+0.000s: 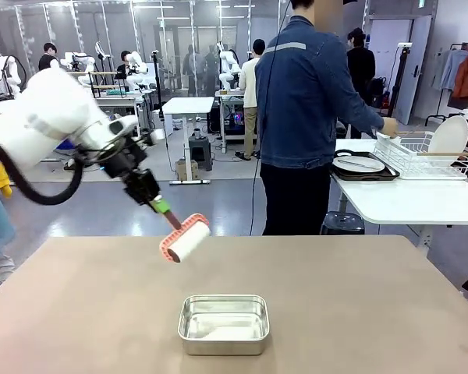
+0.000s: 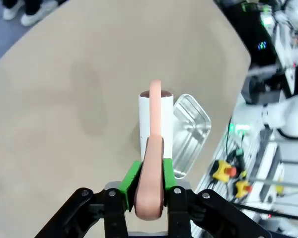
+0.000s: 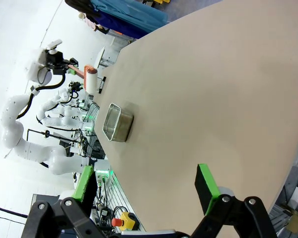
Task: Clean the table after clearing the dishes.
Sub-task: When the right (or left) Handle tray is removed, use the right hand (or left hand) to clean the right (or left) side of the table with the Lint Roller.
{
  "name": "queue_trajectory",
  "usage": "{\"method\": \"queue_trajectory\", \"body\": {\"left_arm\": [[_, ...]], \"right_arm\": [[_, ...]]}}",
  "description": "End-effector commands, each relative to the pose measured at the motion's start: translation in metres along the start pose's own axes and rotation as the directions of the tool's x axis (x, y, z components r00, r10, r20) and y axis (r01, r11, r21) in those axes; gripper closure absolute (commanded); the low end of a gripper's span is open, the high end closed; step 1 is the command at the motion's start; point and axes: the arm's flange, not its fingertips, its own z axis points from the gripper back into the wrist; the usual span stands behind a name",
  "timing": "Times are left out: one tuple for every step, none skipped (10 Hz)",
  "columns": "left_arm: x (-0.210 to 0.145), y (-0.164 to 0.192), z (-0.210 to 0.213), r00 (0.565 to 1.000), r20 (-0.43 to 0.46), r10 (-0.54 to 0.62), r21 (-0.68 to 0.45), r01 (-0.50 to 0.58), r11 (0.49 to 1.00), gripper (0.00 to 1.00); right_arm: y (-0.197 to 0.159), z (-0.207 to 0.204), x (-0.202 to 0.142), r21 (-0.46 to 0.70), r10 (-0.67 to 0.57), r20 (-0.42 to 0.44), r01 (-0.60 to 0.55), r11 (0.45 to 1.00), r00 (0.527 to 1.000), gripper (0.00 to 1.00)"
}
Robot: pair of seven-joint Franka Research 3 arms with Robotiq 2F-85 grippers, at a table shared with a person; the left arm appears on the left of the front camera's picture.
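A: Start with the big one. The beige table (image 1: 359, 296) runs right across the front view, and almost all of its top is bare.

B: And the person (image 1: 312, 101) stands behind its far edge in a denim jacket, back to us, one hand (image 1: 388, 126) out at the wire rack (image 1: 425, 152).

A: That rack sits on the white side table (image 1: 405, 206), off to the right, well apart from ours. And there are the dishes! A dark tray (image 1: 382, 176) lies just beside the rack, with a white plate (image 1: 359, 164) on it.

B: Another plate (image 1: 450, 134) stands on edge in the rack itself.

A: On our table, a square steel pan (image 1: 223, 323) sits near the front edge, about the middle.

B: Now the left arm (image 1: 54, 117), reaching in from the left. What's it carrying?

A: A roller (image 1: 190, 241), a white cylinder on a pink handle (image 1: 174, 221), tilted over the table's far left part, beyond the pan. It doesn't touch the top.

B: The left gripper (image 1: 162, 206)?

A: Clamped tight on that handle. In the wrist view, both green pads (image 2: 131, 176) press its sides.

B: And the right gripper (image 3: 145, 186)?

A: Fingers spread wide, nothing between them, bare tabletop beneath.
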Motion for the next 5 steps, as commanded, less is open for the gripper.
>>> {"method": "queue_trajectory", "body": {"left_arm": [[-0.028, 0.023, -0.012, 0.984, 0.144, 0.103, -0.005, -0.103, 0.995, 1.00], [-0.038, 0.033, -0.022, 0.980, 0.160, 0.121, -0.008, -0.121, 0.993, 1.00], [-0.050, 0.040, -0.028, 0.972, 0.188, 0.139, -0.005, -0.141, 0.990, 1.00], [-0.058, 0.043, -0.035, 0.963, 0.215, 0.163, 0.004, -0.168, 0.986, 1.00], [-0.046, 0.055, -0.012, 0.977, 0.137, 0.165, -0.010, -0.165, 0.986, 1.00]], "right_arm": [[0.003, -0.001, 0.000, 0.010, 0.003, 0.012, -0.004, 1.000, 1.000, 0.00], [0.003, -0.001, 0.000, 0.010, 0.003, 0.012, -0.004, 1.000, 1.000, 0.00], [0.003, -0.001, 0.000, 0.010, 0.003, 0.012, -0.004, 1.000, 1.000, 0.00], [0.003, -0.001, 0.000, 0.010, 0.003, 0.012, -0.004, 1.000, 1.000, 0.00], [0.003, -0.001, 0.000, 0.010, 0.003, 0.012, -0.004, 1.000, 1.000, 0.00]]}}
